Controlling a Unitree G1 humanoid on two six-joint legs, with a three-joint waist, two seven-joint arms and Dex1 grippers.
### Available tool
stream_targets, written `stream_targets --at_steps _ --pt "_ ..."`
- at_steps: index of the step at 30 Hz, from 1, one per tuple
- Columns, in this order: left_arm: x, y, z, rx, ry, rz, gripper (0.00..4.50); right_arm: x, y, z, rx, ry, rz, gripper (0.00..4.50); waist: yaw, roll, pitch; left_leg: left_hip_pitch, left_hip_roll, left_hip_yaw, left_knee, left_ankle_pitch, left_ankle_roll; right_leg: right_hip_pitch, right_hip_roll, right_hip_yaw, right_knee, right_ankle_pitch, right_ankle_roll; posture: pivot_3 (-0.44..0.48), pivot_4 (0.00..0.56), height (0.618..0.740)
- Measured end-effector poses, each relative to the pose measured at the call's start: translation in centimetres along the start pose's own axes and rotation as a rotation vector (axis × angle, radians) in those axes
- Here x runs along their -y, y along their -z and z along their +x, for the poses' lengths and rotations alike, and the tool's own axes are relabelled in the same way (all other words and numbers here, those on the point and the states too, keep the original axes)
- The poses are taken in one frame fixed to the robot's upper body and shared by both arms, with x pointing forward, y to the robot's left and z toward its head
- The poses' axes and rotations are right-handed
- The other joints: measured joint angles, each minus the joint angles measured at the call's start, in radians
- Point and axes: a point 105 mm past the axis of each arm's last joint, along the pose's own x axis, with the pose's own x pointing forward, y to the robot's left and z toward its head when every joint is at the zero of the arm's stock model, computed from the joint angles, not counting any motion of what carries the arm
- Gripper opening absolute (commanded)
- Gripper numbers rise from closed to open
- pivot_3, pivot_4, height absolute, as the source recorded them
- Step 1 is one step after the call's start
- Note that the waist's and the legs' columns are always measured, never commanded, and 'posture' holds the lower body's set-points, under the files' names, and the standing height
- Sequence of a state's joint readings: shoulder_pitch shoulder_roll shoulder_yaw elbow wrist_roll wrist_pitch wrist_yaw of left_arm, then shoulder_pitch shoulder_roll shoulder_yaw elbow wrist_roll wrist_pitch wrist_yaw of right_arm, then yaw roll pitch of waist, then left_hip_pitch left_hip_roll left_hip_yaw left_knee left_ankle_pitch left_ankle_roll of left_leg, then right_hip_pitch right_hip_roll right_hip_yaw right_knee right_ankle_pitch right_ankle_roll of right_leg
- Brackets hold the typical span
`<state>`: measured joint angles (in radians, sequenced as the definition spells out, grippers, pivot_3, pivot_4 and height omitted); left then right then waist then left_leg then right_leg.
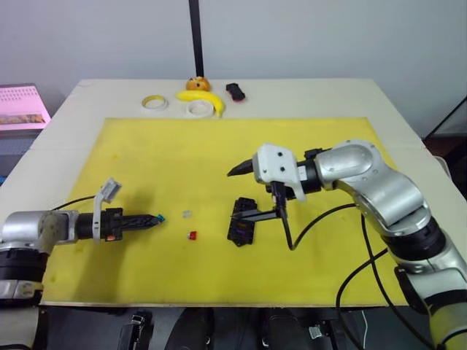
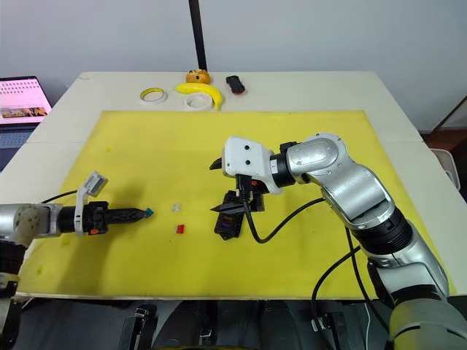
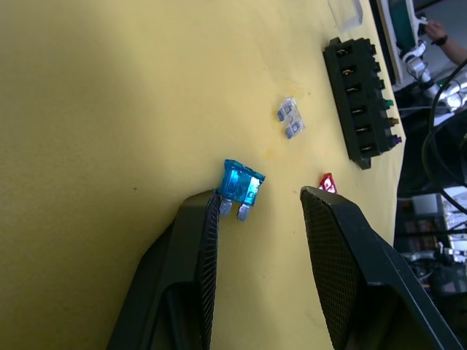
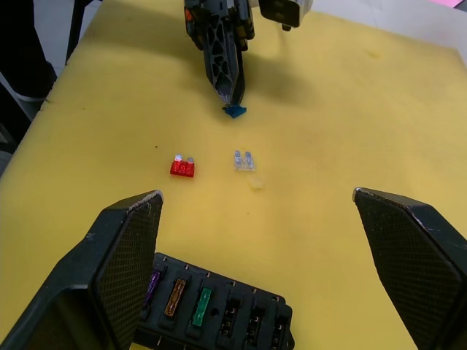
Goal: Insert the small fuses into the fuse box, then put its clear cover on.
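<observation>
On the yellow mat, the small black plastic fuse box (image 4: pixel 219 310) is seen half filled: three fuses seated (purple, amber, green), three slots empty. Three blade fuses are left loose: teal (image 3: pixel 241 182), clear (image 4: pixel 244 161), red (image 4: pixel 183 167). The left gripper (image 3: pixel 255 219) is spread open, one finger touching the teal fuse, nothing gripped. The right gripper (image 4: pixel 263 240) is held wide open over the box, empty. The cover's not fitted yet.

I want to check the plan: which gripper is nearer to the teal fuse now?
Left. The left gripper is open with the teal fuse at its fingertips; the right gripper is open over the fuse box, farther away.
</observation>
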<state>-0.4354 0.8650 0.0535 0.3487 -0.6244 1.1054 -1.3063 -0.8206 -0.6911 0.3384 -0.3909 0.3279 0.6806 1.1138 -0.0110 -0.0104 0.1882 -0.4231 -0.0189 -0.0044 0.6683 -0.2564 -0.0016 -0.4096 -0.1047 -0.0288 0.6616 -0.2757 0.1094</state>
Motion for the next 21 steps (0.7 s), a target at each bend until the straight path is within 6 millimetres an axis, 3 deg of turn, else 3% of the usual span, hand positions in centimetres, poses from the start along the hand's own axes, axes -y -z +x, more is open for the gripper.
stream_targets --at_steps 2,3,5,7,21 --pt "0.01 0.01 0.07 0.000 0.001 0.000 1.85 0.02 -0.01 0.02 0.001 0.002 0.000 4.50 0.000 0.000 0.000 0.000 0.000 0.000 0.000 0.000 0.000 0.000 0.000 0.000 0.000 0.000 0.000 0.000 0.150 0.740" --pt "0.02 0.01 0.10 0.000 0.002 0.001 1.62 0.04 -0.02 0.03 0.001 0.004 0.000 4.50 0.000 0.000 0.000 0.000 0.000 0.000 0.000 0.000 0.000 0.000 0.000 0.000 0.000 0.000 0.000 0.000 0.150 0.740" --pt "-0.08 0.01 0.14 -0.001 -0.008 0.003 0.97 0.07 -0.03 0.04 0.002 0.007 0.000 4.50 0.001 0.000 0.000 0.000 0.000 0.000 0.000 0.000 0.000 0.000 0.000 0.000 0.000 0.000 0.000 0.000 0.150 0.740" --pt "-0.21 0.03 0.22 0.000 -0.018 0.004 0.04 0.07 -0.03 0.04 0.002 0.007 0.001 4.50 0.000 0.000 0.000 0.000 0.000 0.000 0.000 0.000 0.000 0.000 0.000 0.000 0.000 0.000 0.000 0.000 0.150 0.740" --pt "-0.38 0.17 0.37 0.010 -0.024 0.025 0.04 0.08 -0.03 0.05 0.003 0.007 0.001 4.50 0.000 0.000 0.000 0.000 0.000 0.000 0.000 0.000 0.000 0.000 0.000 0.000 0.000 0.000 0.000 0.000 0.150 0.740"
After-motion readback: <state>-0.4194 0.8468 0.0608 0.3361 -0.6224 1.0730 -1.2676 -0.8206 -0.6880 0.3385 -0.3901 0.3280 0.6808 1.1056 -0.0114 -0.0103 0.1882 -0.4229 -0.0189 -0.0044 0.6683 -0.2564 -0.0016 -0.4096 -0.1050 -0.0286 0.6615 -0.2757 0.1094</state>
